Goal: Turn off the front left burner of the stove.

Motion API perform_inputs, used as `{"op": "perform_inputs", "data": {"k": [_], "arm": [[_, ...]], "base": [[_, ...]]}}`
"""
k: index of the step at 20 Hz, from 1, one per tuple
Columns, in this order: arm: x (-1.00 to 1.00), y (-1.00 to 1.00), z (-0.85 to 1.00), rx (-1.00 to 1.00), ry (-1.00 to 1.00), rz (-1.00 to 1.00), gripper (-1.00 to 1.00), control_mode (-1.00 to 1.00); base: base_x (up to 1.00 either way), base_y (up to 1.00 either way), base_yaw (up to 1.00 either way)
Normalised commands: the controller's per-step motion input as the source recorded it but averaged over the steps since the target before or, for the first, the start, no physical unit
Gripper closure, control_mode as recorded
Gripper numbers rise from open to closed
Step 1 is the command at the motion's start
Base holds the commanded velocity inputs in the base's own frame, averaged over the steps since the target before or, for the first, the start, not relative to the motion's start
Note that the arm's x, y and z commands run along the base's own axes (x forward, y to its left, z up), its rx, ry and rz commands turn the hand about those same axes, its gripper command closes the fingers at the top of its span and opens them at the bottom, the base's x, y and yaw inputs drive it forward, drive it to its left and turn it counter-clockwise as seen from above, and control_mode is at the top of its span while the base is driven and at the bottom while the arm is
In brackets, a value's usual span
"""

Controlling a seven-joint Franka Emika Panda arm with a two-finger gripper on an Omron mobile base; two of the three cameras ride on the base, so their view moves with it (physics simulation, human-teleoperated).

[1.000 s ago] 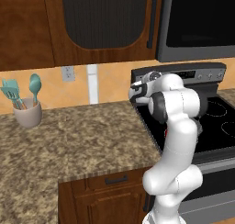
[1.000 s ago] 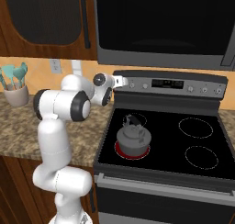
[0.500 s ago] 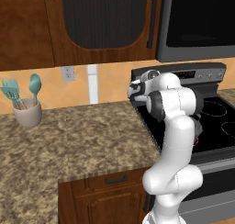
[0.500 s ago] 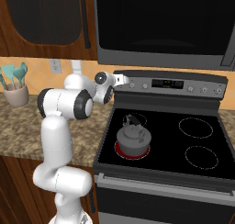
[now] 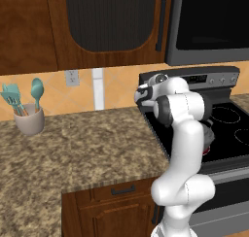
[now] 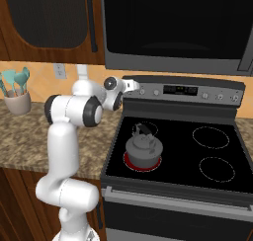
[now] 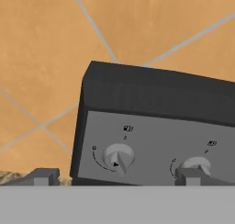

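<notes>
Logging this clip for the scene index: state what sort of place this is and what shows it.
A home kitchen, rendered in simulation. A stainless stove with a kettle on its glowing front left burner, a granite counter over wooden cabinets, and a crock of utensils all point to it.

A: Is anything readable showing up anywhere?

B: No words or numbers are coming through. The stove [image 6: 173, 151] is showing a dark digital display [image 6: 180, 90] in the upper middle of the right base view, but its figures are blurring into nothing legible.

A: And the hand view?

B: Small burner-position icons [image 7: 128, 128] are sitting above each knob [image 7: 118, 156] on the grey panel, lower centre; they are symbols, not text.
</notes>
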Motion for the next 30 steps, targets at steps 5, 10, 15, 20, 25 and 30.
{"op": "perform_inputs", "data": {"k": [5,10,15,20,25,30], "arm": [[0.11,0.01,-0.2,0.0,0.0,0.0,-1.0,-1.0],[0.07,0.0,-0.17,0.0,0.0,0.0,-1.0,-1.0],[0.09,0.0,0.0,0.0,0.0,0.0,-1.0,-1.0],[0.16,0.0,0.0,0.0,0.0,0.0,-1.0,-1.0],[0.09,0.0,-0.05,0.0,0.0,0.0,-1.0,-1.0],[0.03,0.0,-0.13,0.0,0.0,0.0,-1.0,-1.0]], "base": [[0.0,0.0,0.0],[0.0,0.0,0.0],[0.0,0.0,0.0],[0.0,0.0,0.0],[0.0,0.0,0.0],[0.0,0.0,0.0]]}}
